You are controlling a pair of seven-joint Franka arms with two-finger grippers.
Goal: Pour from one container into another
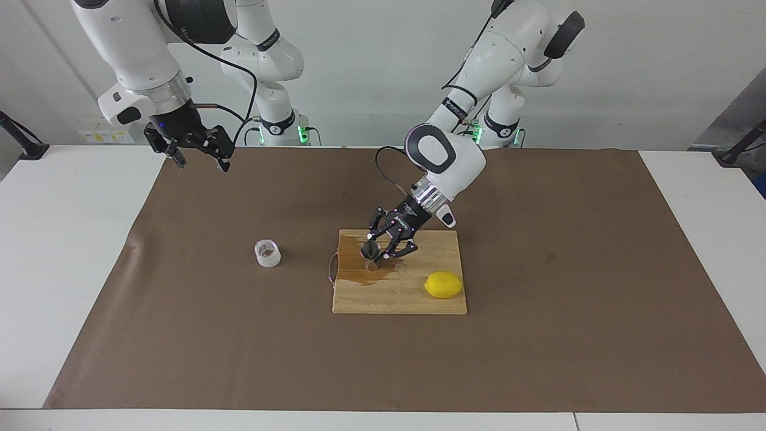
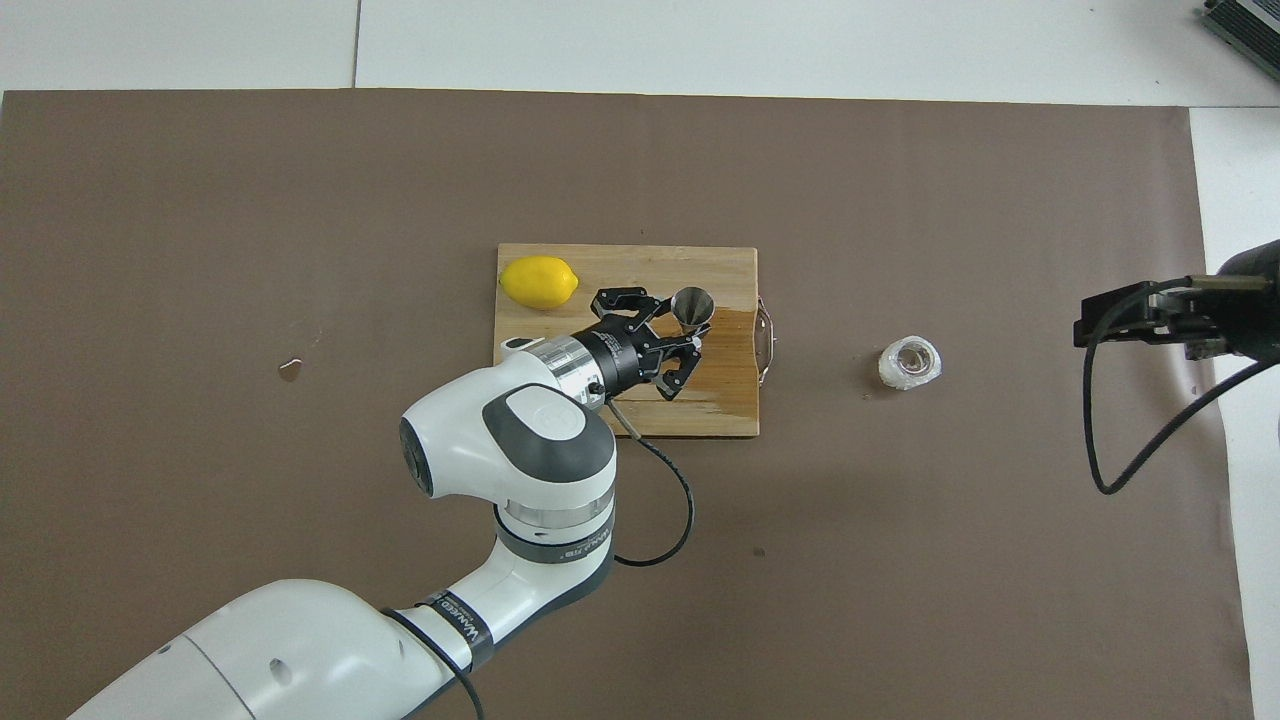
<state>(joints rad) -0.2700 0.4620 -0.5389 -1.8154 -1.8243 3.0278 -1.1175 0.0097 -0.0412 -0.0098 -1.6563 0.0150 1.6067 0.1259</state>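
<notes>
A wooden board (image 1: 400,281) lies mid-table on the brown mat (image 1: 538,335). The steel jigger (image 1: 370,252) stands upright on the board, toward the right arm's end of it, and around its foot spreads a dark wet patch (image 1: 359,274) that reaches the board's edge there. The left gripper (image 1: 379,251) reaches down at a slant and sits right against the jigger. From the facing view its fingers flank the jigger's waist, but whether they clamp it or stand just off it cannot be told. The overhead view shows what that view hides: the jigger's (image 2: 692,303) open mouth, round and unobstructed, with the left gripper (image 2: 686,334) just beside it on the side nearer the robots (the dark links splay out wide here, which says little about the tips).

A lemon (image 1: 443,284) rests on the board at the corner farther from the robots, toward the left arm's end, well apart from the jigger.

The clear cup (image 1: 267,252) stands upright on the mat, off the board, toward the right arm's end of the table. Seen from overhead, the cup (image 2: 910,363) shows its round rim and a hollow inside; its contents cannot be made out.

The right gripper (image 1: 195,157) waits, held high over the mat's side edge at its own end, about midway along, jaws open and holding nothing. In the overhead view the right gripper (image 2: 1140,322) shows only as a dark block at the edge.
</notes>
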